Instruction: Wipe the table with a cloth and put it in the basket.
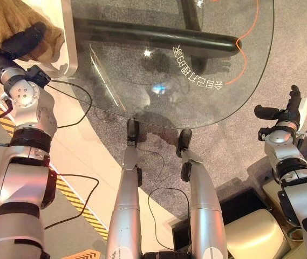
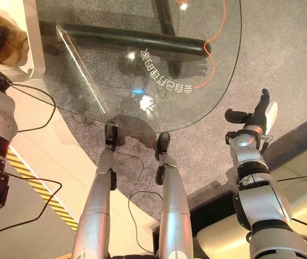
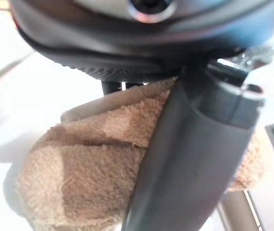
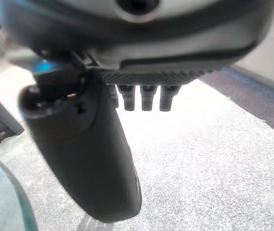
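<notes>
Tan cloth [image 1: 5, 24] bunched in the left hand [image 1: 21, 40], fingers [image 3: 194, 159] curled round it, over a white surface beside the glass counter [image 1: 196, 70]. Right hand [image 1: 288, 110] apart over grey carpet [image 1: 234, 145], fingers straight, empty.

Cloth [image 1: 13, 24] cut off by edge; left hand [image 1: 21, 43] partly buried.

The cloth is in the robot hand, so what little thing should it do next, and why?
Probably lower the tan cloth a little and let go. The left robot hand has its fingers curled round it, holding it off the glass table, beside the edge, over a white container that may be the basket. The right robot hand hangs open, away from the table.
</notes>
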`<state>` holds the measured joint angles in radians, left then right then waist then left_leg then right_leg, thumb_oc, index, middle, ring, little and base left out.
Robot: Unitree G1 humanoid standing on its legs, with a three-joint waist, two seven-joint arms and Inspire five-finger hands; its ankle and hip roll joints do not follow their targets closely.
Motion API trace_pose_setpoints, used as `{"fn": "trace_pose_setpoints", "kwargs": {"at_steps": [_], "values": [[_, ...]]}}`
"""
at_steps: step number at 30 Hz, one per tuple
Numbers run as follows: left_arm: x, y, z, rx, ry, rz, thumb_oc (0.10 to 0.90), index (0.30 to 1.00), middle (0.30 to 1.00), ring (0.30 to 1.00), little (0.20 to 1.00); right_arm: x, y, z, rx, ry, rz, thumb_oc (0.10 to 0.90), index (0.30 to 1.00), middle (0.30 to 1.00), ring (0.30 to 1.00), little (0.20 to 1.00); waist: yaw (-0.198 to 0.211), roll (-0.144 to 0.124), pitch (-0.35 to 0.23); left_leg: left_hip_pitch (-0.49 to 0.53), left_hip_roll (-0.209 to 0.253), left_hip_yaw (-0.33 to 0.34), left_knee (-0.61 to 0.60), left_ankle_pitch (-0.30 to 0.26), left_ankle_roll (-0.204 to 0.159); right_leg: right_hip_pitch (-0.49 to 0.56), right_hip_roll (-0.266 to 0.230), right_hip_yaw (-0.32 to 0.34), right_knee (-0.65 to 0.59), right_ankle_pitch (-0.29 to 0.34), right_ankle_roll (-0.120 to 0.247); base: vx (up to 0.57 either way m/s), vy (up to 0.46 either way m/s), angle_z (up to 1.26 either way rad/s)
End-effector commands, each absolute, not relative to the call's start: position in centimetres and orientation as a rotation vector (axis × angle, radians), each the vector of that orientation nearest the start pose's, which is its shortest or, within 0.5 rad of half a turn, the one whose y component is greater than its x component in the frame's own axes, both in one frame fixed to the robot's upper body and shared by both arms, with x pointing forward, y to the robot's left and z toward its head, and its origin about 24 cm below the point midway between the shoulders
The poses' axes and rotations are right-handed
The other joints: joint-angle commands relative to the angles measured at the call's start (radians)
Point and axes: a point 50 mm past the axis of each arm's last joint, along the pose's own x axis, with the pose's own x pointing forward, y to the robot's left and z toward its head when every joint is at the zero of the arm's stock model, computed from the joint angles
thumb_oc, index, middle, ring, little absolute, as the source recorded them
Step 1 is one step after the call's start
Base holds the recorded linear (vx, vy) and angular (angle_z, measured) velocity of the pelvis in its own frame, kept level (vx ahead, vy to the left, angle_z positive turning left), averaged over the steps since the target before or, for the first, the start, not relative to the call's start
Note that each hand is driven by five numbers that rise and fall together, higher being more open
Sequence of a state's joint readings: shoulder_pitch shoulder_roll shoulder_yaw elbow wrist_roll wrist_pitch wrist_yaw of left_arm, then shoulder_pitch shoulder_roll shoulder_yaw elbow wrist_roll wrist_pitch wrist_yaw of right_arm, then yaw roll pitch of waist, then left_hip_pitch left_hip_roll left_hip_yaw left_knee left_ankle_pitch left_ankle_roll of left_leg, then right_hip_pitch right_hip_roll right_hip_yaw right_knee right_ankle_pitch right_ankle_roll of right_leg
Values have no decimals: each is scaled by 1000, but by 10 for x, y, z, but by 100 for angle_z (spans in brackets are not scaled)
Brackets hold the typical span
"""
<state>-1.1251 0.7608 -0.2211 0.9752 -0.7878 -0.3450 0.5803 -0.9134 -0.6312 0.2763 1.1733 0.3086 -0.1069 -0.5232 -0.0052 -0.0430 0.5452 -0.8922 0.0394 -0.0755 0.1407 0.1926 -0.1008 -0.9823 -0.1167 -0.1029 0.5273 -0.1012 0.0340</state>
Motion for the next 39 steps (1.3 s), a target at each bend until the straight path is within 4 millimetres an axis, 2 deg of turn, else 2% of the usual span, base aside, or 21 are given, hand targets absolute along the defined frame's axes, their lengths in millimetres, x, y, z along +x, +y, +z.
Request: {"fn": "trace_pose_setpoints", "kwargs": {"at_steps": [1,4,5,6,7,8,9,25,31,39], "values": [[338,357,324,-176,-685,950,100,300,300,300,200,351,-355,156,-518,-1,-849,800,900,900,900,900,-19,31,-25,22,-38,35,178,-188,52,112,60,28,-208,91,27,0,0,0],[340,360,319,-171,-637,958,100,300,300,300,200,352,-355,158,-519,-3,-849,800,900,900,900,900,-22,30,-25,13,-39,33,179,-179,52,103,59,29,-208,98,26,0,0,0],[341,362,317,-170,-619,960,155,347,347,347,255,352,-355,158,-520,-5,-848,800,900,900,900,900,-22,30,-25,11,-39,33,181,-180,52,101,59,29,-206,98,26,0,0,0],[341,363,316,-172,-607,963,333,500,500,500,433,352,-355,159,-520,-5,-848,800,900,900,900,900,-23,29,-25,9,-39,32,183,-180,52,99,59,30,-206,97,26,0,0,0],[341,363,314,-179,-590,970,556,691,691,691,656,352,-355,160,-520,-6,-846,800,900,900,900,900,-24,29,-25,8,-39,32,184,-180,52,98,60,31,-205,98,26,0,0,0],[342,365,311,-185,-572,975,745,853,853,853,845,353,-354,160,-522,-6,-846,800,900,900,900,900,-25,29,-25,6,-38,32,185,-180,51,97,60,31,-205,98,26,0,0,0],[342,366,308,-188,-560,986,800,900,900,900,900,354,-353,160,-523,-6,-845,800,900,900,900,900,-25,29,-25,11,-37,32,186,-187,51,100,62,33,-202,90,26,0,0,0],[356,363,286,-170,-370,869,800,900,900,900,900,357,-351,167,-530,-14,-838,800,900,900,900,900,-30,32,-25,7,-35,32,185,-183,48,94,65,34,-199,95,28,0,0,0],[355,363,288,-169,-377,865,800,900,900,900,900,356,-353,169,-529,-20,-841,800,900,900,900,900,-31,34,-25,2,-36,33,180,-173,49,90,63,34,-205,104,29,0,0,0],[351,366,287,-176,-415,884,800,900,900,900,900,354,-353,163,-518,-15,-839,800,900,900,900,900,-28,37,-25,28,-39,35,170,-171,53,112,63,38,-215,109,31,-19,-6,0]]}}
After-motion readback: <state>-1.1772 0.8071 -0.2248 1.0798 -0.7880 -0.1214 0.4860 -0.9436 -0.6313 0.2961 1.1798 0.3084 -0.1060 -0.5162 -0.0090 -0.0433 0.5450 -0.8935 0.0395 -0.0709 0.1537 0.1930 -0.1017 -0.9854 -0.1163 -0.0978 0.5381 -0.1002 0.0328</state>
